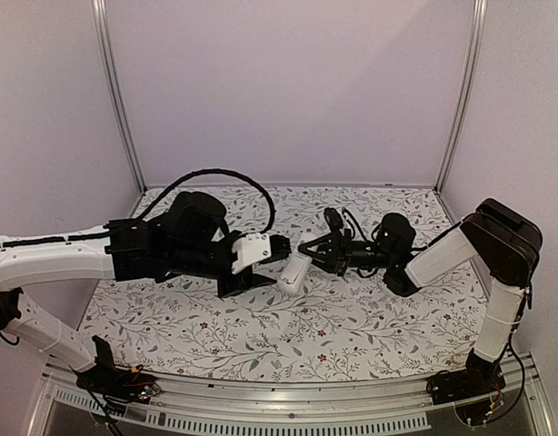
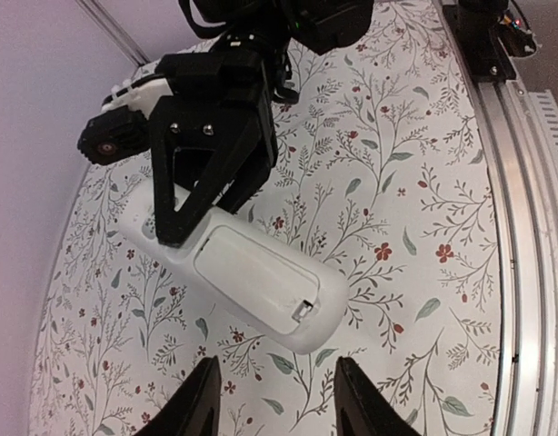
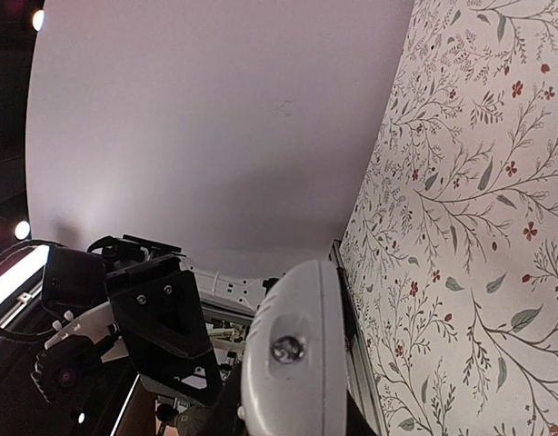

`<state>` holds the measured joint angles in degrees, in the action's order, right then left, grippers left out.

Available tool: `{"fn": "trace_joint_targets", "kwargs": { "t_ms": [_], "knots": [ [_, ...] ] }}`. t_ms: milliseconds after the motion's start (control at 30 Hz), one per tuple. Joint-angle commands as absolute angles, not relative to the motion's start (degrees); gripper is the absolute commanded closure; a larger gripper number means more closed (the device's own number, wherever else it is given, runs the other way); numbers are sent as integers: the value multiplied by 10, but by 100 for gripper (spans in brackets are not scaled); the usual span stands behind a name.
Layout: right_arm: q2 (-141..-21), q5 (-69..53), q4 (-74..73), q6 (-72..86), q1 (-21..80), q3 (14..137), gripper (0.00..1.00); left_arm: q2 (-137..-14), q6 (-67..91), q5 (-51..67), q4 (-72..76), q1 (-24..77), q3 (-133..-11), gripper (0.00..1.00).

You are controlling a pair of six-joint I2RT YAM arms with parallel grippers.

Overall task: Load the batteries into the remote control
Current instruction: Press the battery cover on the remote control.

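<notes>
The white remote control (image 1: 295, 271) is held at mid table, its plain back up. In the left wrist view the remote (image 2: 261, 282) shows a closed battery cover with a small latch (image 2: 303, 309). My right gripper (image 1: 308, 249) is shut on the remote's far end, and shows there as black fingers (image 2: 174, 218). In the right wrist view the remote (image 3: 293, 363) is end-on between my right gripper (image 3: 293, 422). My left gripper (image 1: 277, 247) is open and empty, its fingertips (image 2: 206, 391) just short of the remote's near end. No batteries are in view.
A floral mat (image 1: 352, 318) covers the table. Plain walls with aluminium posts (image 1: 115, 100) close the back and sides. A metal rail (image 2: 524, 227) runs along the near edge by the arm bases.
</notes>
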<state>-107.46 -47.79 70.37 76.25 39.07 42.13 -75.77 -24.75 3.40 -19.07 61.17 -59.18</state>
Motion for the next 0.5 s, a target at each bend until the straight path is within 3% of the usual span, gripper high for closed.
{"fn": "trace_joint_targets", "kwargs": {
  "t_ms": [0, 467],
  "knots": [
    [-1091, -497, 729, 780, 402, 441, 100, -757, -300, 34, -171, 629, -583, 58],
    [-1099, -500, 735, 787, 411, 441, 100, -784, -323, 52, -175, 647, -592, 70]
  ]
}}
